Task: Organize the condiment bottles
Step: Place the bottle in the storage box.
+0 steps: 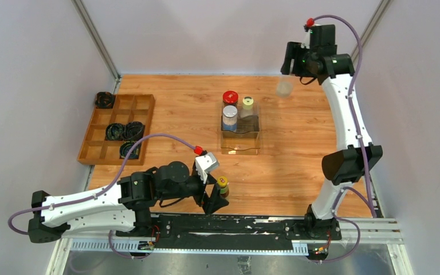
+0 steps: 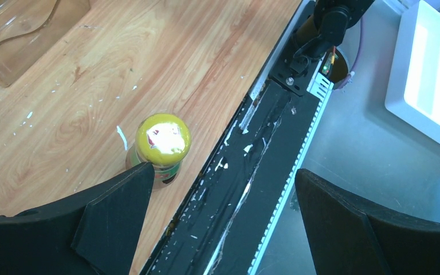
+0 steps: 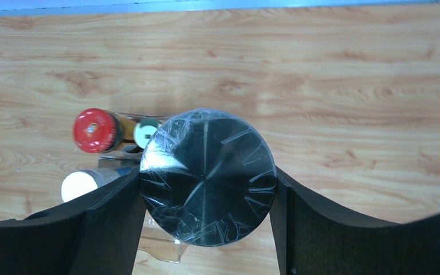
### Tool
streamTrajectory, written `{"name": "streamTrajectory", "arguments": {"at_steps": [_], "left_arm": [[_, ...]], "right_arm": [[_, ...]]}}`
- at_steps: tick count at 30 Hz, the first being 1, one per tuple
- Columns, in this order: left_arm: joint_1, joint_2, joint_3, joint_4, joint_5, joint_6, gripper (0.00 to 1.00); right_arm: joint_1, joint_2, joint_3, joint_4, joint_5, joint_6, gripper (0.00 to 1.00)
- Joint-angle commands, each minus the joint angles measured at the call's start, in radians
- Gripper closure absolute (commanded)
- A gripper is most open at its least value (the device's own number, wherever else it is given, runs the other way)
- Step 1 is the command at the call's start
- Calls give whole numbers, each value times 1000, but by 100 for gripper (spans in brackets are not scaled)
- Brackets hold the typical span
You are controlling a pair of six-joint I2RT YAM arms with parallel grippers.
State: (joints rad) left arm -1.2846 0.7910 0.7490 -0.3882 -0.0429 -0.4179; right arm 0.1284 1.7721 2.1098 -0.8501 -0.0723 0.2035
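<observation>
**Ana:** What sits along the left edge?

**Ben:** A wooden tray [image 1: 90, 151] with compartments, and black coiled bundles [image 1: 125, 131] in some of them. One of the bundles lies in the tray's far left corner.

**Ana:** And the left arm?

**Ben:** The left gripper [image 2: 223, 179] hangs high above the near edge, about midway along it. Its jaws are spread wide with nothing between them. The yellow-capped sauce bottle [image 2: 161, 139] stands upright on the wood right at that edge, beside the black base rail [image 2: 252, 166]. In the wrist view one finger [image 2: 120, 197] overlaps the bottle, though I cannot tell whether they touch. The other finger is well apart, over the rail.

**Ana:** The middle of the table?

**Ben:** A clear bin [image 1: 240, 148], nearer the far edge than the near one. The red-lidded jar [image 1: 230, 97] stands in its far left corner. The pale-capped shaker [image 1: 247, 105] is just beside that jar on the right, and the white-lidded jar [image 1: 230, 117] is just in front of the red one.

**Ana:** The right arm?

**Ben:** It reaches toward the far right corner. The right gripper [image 3: 208, 186] is clamped on the black-lidded jar [image 3: 208, 166], with a finger pressed to each side of the lid. From overhead the jar is blurred, near the far edge and to the right of the bin. The wrist camera looks down past the lid at the bin beneath.
</observation>
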Motion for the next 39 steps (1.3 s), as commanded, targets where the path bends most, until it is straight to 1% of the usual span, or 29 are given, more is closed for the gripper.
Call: {"name": "streamTrajectory", "arguments": {"at_steps": [1, 7, 10, 16, 25, 34, 39], "left_arm": [[8, -5, -20, 15, 21, 9, 0], [8, -25, -29, 4, 17, -2, 0], [8, -34, -36, 2, 15, -8, 0], [8, -49, -51, 9, 16, -21, 0], [8, -43, -63, 30, 20, -33, 0], [8, -17, -59, 42, 25, -34, 0], [7, -15, -59, 41, 25, -34, 0]], "right_arm": [[111, 47, 138, -35, 36, -23, 46], [220, 88, 187, -41, 71, -17, 45], [268, 83, 170, -43, 128, -15, 45], [333, 13, 15, 20, 162, -3, 45], [352, -120, -268, 164, 144, 13, 45], [357, -174, -408, 266, 118, 13, 45], [360, -178, -451, 311, 112, 9, 44]]}}
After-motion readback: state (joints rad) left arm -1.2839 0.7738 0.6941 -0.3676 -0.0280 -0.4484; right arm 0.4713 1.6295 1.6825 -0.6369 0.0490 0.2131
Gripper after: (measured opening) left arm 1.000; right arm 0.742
